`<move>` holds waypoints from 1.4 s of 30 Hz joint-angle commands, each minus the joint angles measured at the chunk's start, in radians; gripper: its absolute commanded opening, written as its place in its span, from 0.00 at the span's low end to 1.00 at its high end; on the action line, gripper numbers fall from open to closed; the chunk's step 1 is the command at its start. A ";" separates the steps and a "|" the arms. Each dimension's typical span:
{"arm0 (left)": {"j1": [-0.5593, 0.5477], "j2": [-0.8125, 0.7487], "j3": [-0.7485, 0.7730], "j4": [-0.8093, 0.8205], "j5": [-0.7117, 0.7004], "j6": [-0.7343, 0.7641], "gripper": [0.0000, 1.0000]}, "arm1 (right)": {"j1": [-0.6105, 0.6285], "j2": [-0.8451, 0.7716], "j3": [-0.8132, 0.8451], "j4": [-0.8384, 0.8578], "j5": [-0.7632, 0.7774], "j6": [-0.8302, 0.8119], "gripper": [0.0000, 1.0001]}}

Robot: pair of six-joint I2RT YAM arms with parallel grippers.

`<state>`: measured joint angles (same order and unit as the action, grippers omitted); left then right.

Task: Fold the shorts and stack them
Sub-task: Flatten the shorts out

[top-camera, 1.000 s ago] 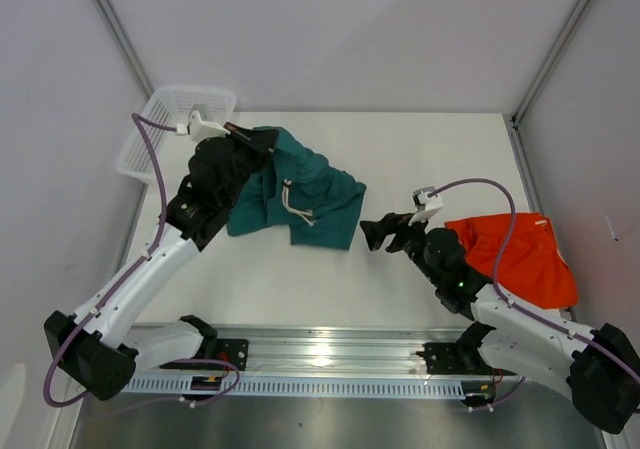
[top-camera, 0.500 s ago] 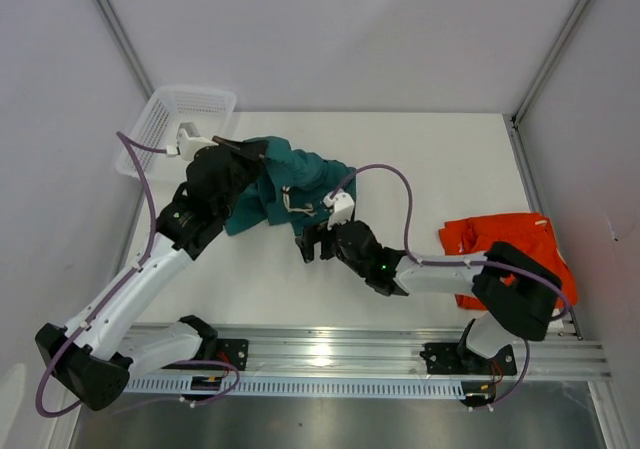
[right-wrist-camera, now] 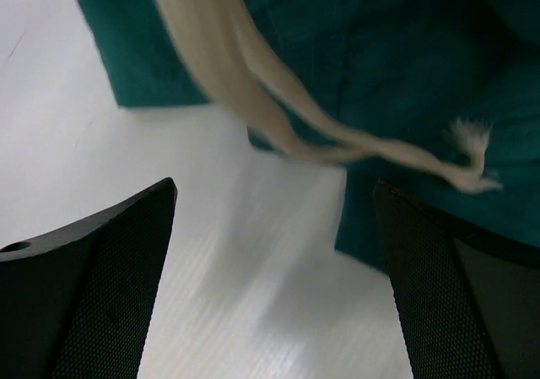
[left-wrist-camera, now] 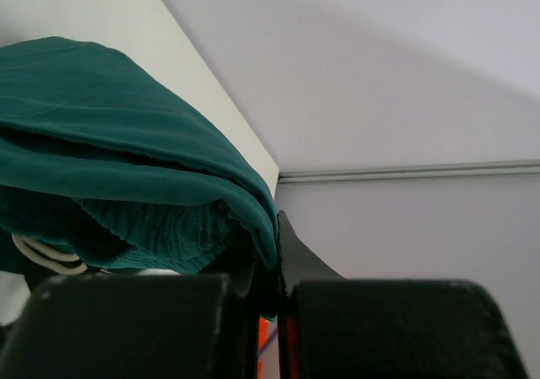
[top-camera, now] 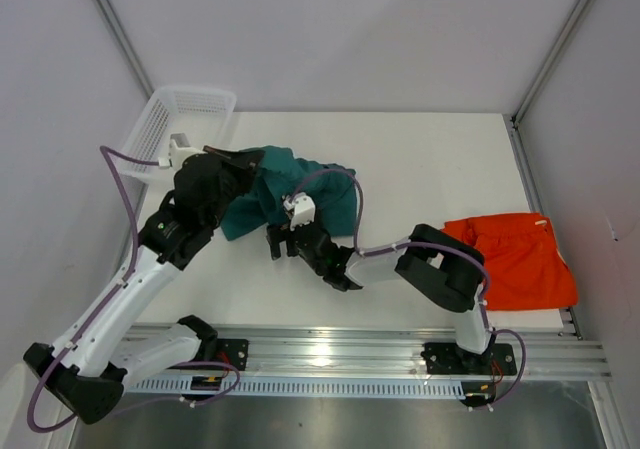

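Note:
The dark teal shorts (top-camera: 300, 184) lie bunched at the back left of the table, partly lifted. My left gripper (top-camera: 245, 161) is shut on their upper left edge; in the left wrist view the teal fabric (left-wrist-camera: 126, 143) drapes over the closed fingertips (left-wrist-camera: 277, 227). My right gripper (top-camera: 274, 240) stands open just above the table at the shorts' near edge. In the right wrist view the wide-apart gripper (right-wrist-camera: 274, 189) holds nothing; the white drawstring (right-wrist-camera: 278, 117) trails over the teal cloth (right-wrist-camera: 380, 50) ahead. The orange shorts (top-camera: 520, 259) lie flat at the right.
A white mesh basket (top-camera: 180, 109) stands at the back left corner, just behind the left arm. The right arm stretches across the table's middle from its base. A metal rail (top-camera: 330, 354) runs along the near edge.
The right arm swung left from beside the orange shorts to the teal shorts' near edge, its jaws widening. The left gripper drew the teal shorts slightly left and nearer.

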<state>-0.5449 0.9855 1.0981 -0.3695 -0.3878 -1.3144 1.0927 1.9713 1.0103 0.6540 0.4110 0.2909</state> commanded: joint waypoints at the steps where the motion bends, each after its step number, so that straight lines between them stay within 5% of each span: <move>1: -0.010 -0.054 0.034 0.009 0.009 -0.057 0.00 | 0.050 0.070 0.091 0.124 0.135 -0.062 1.00; 9: -0.012 -0.071 0.065 -0.019 0.021 -0.071 0.00 | 0.059 0.184 0.261 0.036 0.352 -0.084 0.93; 14: -0.012 -0.103 0.068 -0.029 -0.002 -0.066 0.00 | 0.055 0.144 0.180 0.059 0.377 -0.059 0.74; 21: -0.012 -0.120 0.080 -0.042 -0.031 -0.049 0.00 | 0.047 0.022 0.024 0.082 0.394 -0.030 0.10; 37: -0.012 -0.117 0.140 -0.100 -0.100 -0.022 0.00 | -0.010 -0.307 -0.200 -0.166 0.459 0.050 0.01; 42: -0.012 -0.140 0.123 -0.129 -0.099 -0.032 0.00 | 0.025 -0.579 -0.240 -0.293 0.260 -0.036 0.00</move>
<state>-0.5526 0.8894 1.1721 -0.5297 -0.4492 -1.3533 1.0962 1.5677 0.7887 0.4473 0.7502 0.2981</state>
